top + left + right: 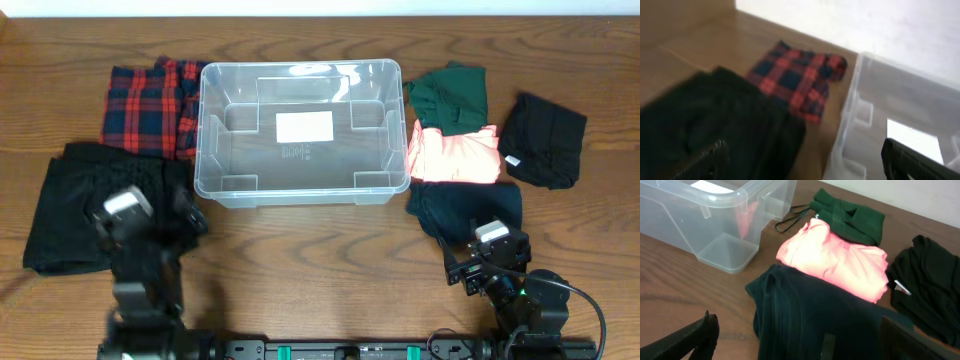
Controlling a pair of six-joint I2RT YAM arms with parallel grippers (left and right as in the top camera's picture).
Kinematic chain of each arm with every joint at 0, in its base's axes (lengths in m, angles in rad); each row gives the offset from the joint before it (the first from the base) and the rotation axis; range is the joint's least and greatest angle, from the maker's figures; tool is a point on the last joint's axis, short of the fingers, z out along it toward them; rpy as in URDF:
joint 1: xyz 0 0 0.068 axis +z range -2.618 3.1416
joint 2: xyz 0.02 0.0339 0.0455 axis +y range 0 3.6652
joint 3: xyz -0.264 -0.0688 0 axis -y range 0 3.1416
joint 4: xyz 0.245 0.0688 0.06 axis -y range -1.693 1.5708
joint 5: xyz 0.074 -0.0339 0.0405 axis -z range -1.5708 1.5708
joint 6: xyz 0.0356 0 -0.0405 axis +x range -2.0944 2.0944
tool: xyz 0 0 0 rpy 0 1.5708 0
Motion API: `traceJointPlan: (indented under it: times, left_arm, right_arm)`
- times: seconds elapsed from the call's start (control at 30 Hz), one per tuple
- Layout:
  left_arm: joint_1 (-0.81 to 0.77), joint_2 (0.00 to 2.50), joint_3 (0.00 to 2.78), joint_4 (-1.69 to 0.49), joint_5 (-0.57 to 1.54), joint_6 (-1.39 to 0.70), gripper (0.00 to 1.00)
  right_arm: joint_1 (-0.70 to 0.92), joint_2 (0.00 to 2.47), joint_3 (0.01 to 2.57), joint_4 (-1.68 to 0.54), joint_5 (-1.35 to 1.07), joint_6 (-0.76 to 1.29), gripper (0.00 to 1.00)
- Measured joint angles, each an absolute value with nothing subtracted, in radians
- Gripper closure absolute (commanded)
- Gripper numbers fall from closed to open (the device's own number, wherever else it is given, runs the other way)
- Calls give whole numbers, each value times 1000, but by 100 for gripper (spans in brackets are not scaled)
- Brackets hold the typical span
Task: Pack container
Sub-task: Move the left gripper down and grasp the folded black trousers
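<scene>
The clear plastic container (300,130) stands empty at the table's back middle, white label on its base; it also shows in the left wrist view (865,120) and the right wrist view (720,220). Left of it lie a red plaid garment (145,105) and a black garment (85,205). Right of it lie a green garment (450,95), a coral garment (455,155), a dark teal garment (465,205) and a black garment (545,140). My left gripper (800,162) is open above the black garment's right edge. My right gripper (800,340) is open over the dark teal garment (815,320).
The wooden table (330,250) runs to the white wall at the back. Both arm bases sit at the front edge. Clothes flank the container closely on both sides.
</scene>
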State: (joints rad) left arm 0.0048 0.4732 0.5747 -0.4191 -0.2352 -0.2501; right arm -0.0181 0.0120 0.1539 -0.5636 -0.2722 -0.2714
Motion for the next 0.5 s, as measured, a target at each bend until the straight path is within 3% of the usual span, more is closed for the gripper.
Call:
traceJointPlan:
  times: [0.3, 0.5]
  left_arm:
    - [33, 1035, 1143, -710, -258, -263, 2]
    - [43, 1159, 1240, -794, -239, -266, 2]
  right_arm:
    - [-18, 12, 154, -564, -271, -269, 1]
    - [-18, 12, 154, -564, -272, -269, 1]
